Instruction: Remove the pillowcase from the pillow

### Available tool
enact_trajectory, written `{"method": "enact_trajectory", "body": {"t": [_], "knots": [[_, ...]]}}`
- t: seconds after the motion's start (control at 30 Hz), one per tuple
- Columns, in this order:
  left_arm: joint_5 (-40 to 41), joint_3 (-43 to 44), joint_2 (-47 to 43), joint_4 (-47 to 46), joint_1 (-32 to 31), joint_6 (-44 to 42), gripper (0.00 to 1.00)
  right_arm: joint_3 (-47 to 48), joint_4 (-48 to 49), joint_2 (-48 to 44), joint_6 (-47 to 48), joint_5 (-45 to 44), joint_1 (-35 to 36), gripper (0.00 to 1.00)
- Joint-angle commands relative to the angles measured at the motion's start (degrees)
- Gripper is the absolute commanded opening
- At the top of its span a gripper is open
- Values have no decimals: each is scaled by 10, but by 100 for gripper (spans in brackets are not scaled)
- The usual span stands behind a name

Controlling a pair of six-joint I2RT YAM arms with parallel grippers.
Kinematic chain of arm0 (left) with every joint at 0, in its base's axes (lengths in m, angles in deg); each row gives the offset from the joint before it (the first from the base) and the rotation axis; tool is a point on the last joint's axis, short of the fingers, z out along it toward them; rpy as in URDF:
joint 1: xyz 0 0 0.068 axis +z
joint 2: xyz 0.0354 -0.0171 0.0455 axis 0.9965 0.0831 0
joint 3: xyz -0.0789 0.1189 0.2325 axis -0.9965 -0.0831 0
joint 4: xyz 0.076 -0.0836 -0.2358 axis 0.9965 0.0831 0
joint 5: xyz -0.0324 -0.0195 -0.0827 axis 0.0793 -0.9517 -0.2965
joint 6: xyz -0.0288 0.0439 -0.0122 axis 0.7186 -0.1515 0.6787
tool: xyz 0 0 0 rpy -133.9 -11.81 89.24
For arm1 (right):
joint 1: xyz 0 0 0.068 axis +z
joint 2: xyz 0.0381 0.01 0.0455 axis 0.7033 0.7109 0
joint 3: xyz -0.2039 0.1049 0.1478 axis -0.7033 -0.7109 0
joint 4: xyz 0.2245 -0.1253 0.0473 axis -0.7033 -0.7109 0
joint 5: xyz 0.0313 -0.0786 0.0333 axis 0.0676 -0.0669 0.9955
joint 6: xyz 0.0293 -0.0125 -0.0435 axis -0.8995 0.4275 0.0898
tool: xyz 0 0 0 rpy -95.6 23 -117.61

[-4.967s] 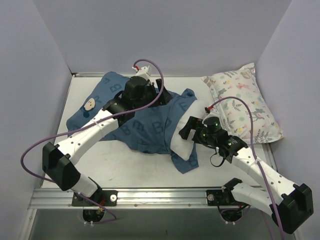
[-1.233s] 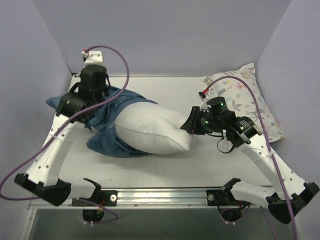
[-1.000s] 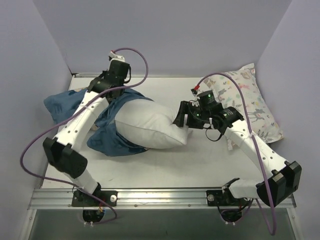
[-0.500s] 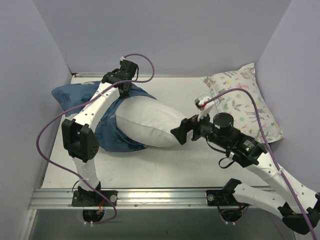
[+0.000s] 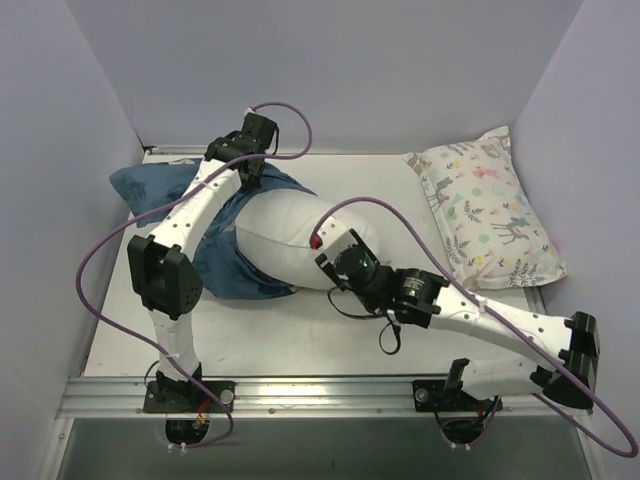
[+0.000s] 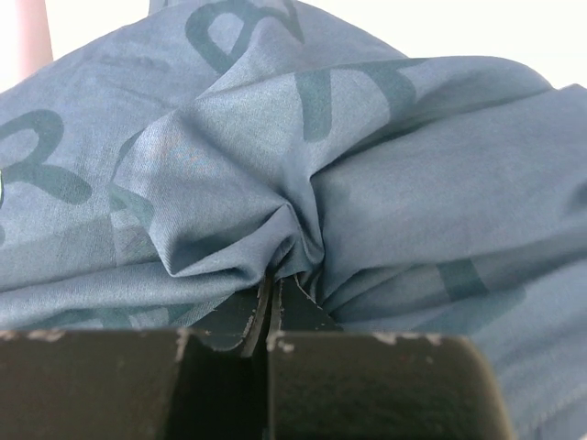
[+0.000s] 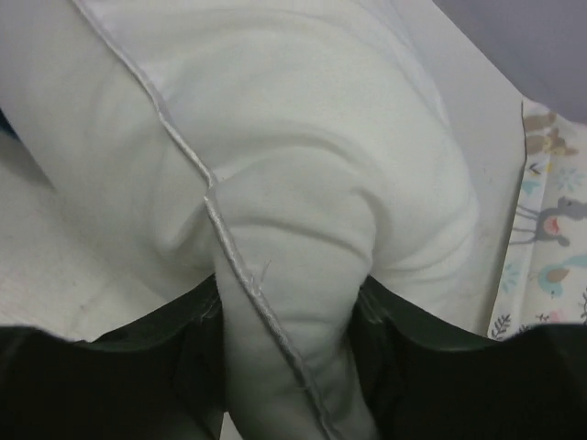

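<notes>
In the overhead view, a soft dark-blue fabric pillowcase printed with darker blue letters lies bunched at the centre left of the frame on the white worktop, one end trailing toward the upper left corner of the worktop. The white-and-black left arm crosses over it from the lower left and reaches to its upper edge. In the left wrist view the left jaws are clenched tight on a gathered fold of this fabric, with creases running out from the pinch. Just right of the pillowcase, at the middle of the frame, a large plain white puffy stuffed pillow sticks out of it, its left end covered by the blue cloth and its right end bare. The right arm comes in from the lower right, and the right wrist view shows the right jaws grasping the piped corner of the pillow, one finger pressed against each side. At the upper right of the frame, well apart from the rest, a smaller white pillow with a pastel floral and deer print lies against the wall.
</notes>
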Motion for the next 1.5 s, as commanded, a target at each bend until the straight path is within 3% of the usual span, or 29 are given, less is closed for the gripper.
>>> {"method": "enact_trajectory", "body": {"t": [0.0,0.03,0.1,0.13,0.17,0.23,0.27,0.3,0.37,0.4,0.47,0.5,0.63,0.7,0.83,0.97,1.07,1.2,1.33,1.47], "knots": [[-70,36,7,14,-4,1,0,94,-16,50,-5,-75,-30,36],[-74,49,6,16,-4,-2,0,116,-34,64,-31,-45,-68,15],[-84,61,2,19,-5,-6,6,168,-71,66,-115,122,-119,0],[-86,68,-1,23,-5,-8,10,179,-75,66,-143,189,-170,0],[-86,83,-3,24,-6,-9,24,191,-75,66,-201,316,-202,0],[-92,101,-12,26,-8,-15,41,228,-68,77,-260,447,-293,0],[-92,120,-17,27,-10,-15,57,235,-52,82,-302,510,-322,0],[-92,129,-28,26,-11,-15,64,234,-18,88,-396,665,-348,0],[-90,162,-42,25,-14,-13,75,196,161,97,-522,768,-402,0],[-85,173,-58,24,-16,-10,79,187,203,99,-611,807,-412,0],[-79,191,-76,15,-19,-6,82,171,281,107,-663,820,-422,0],[-75,204,-97,7,-20,-2,85,161,304,110,-735,825,-434,0],[-82,205,-142,-13,-24,13,87,71,643,174,-1014,819,-483,0],[-86,196,-163,-14,-27,19,87,45,681,197,-1056,796,-512,0],[-41,85,-232,-47,-45,56,89,37,565,219,-991,760,-535,0],[-11,-184,-353,-149,-48,109,95,24,511,227,-937,741,-557,0],[-3,-305,-406,-211,-47,145,98,33,401,215,-843,720,-563,0],[-36,-415,-393,-310,-39,165,97,64,271,220,-723,691,-561,0],[-82,-445,-336,-403,-23,184,98,106,105,234,-557,629,-557,0],[-139,-453,-262,-460,1,187,98,119,47,245,-499,602,-561,0]]}}
